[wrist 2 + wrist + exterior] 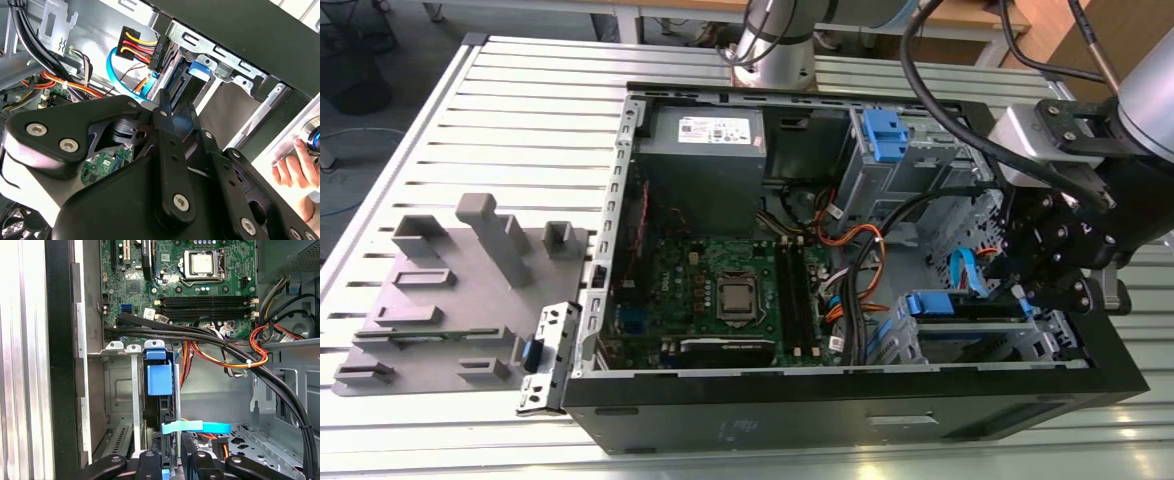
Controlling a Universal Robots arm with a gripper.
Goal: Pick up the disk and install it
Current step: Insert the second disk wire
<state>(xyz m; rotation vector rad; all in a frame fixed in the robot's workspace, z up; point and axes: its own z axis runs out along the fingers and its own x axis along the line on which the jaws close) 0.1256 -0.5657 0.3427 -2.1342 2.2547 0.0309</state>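
The disk (160, 382) sits in the case's (854, 405) drive bay (116, 390).

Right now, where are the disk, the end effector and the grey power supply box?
the disk (160, 380), first wrist view, on its blue bracket
the end effector (172, 464), first wrist view, midway between its fingertips
the grey power supply box (700, 180), exterior view, on its grey face

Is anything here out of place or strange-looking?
One thing stands out: in the second wrist view a person's hand rests on a round silver and blue thing outside the case, while the arm is inside the open case. The disk sits squarely in its bay, and the cables hang loose but look undamaged.
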